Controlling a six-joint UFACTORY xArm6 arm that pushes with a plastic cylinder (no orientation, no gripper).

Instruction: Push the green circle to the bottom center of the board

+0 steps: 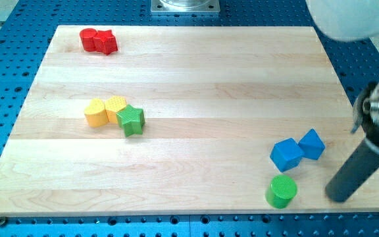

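The green circle lies near the board's bottom edge, right of centre. My tip rests on the board to the right of it, with a gap between them. The rod rises up and to the right toward the view's right edge. Two blue blocks sit just above the green circle: a larger blue cube and a smaller blue triangle, touching each other.
A green star touches two yellow blocks at the left middle. Two red blocks sit at the top left. The wooden board lies on a blue perforated table.
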